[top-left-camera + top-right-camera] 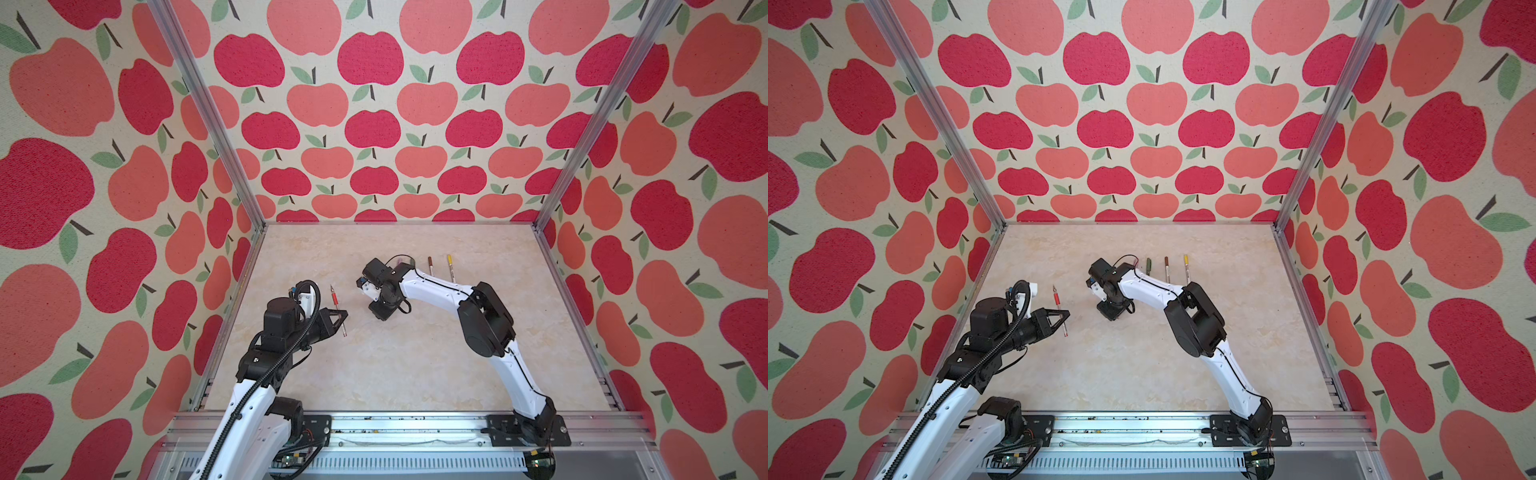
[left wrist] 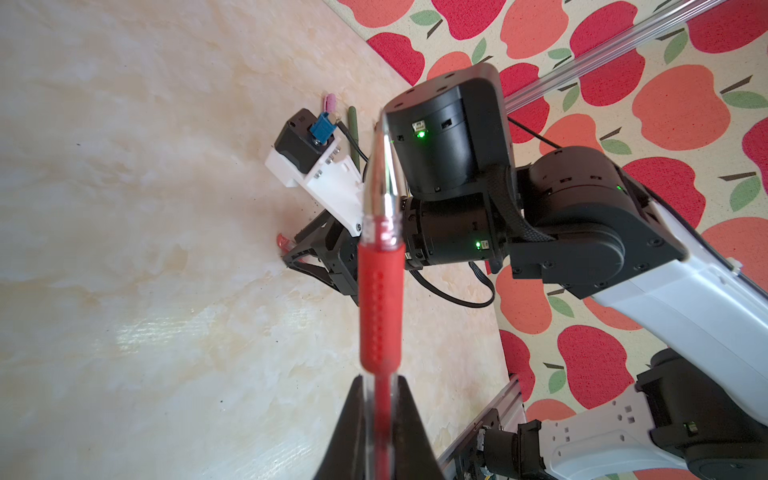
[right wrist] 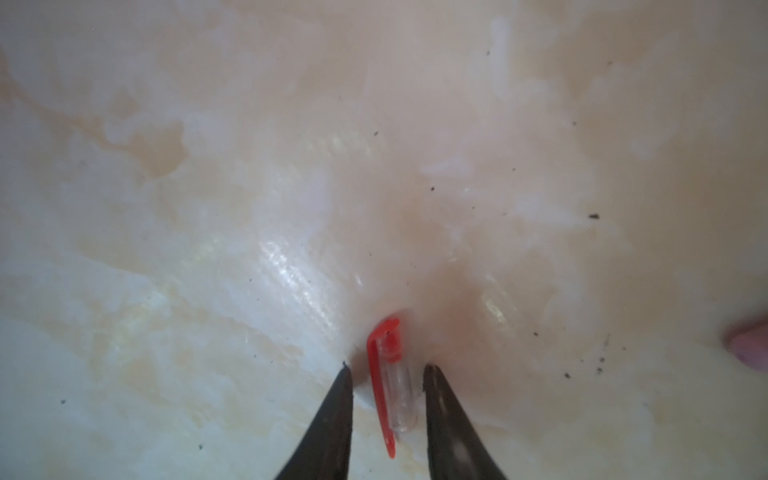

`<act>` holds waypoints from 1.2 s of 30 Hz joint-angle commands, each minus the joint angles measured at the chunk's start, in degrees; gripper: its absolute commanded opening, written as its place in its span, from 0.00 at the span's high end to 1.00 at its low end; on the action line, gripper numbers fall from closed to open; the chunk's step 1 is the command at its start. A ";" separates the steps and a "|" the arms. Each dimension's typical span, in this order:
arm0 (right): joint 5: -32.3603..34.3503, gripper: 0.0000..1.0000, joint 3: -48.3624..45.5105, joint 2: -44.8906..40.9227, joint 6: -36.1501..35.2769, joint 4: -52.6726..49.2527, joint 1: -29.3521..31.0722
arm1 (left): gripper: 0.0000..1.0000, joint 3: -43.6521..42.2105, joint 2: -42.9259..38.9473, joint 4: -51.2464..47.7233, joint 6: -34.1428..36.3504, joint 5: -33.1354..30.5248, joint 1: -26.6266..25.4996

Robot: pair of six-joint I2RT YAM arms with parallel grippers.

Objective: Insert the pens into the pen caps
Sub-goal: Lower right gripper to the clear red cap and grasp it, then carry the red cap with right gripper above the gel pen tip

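Observation:
My left gripper [image 1: 344, 316] [image 1: 1066, 316] [image 2: 381, 388] is shut on the clear barrel of a red pen [image 1: 337, 307] [image 1: 1059, 308] [image 2: 381, 299], held above the table with its metal tip pointing away toward the back. My right gripper [image 3: 386, 368] [image 1: 379, 309] [image 1: 1111, 309] points down at the table. Its jaws stand apart on either side of a clear pen cap with a red top and clip [image 3: 395, 382], which lies on the table with a gap on each side. In the left wrist view the cap's red end [image 2: 282, 242] pokes out beside the right fingers.
Behind the right arm lie a dark green pen [image 1: 1148, 266] [image 2: 353, 124], a white-and-brown pen [image 1: 431, 266] [image 1: 1167, 268] and a white-and-yellow pen [image 1: 451, 268] [image 1: 1187, 268]. A pink pen with a lilac cap [image 2: 331, 101] lies beside the green one. Apple-patterned walls enclose the marble table [image 1: 374, 374].

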 commanded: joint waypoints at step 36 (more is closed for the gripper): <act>-19.45 0.81 -23.73 -29.61 30.17 25.04 -11.68 | 1.00 -3.86 9.19 15.81 -2.74 4.78 -8.19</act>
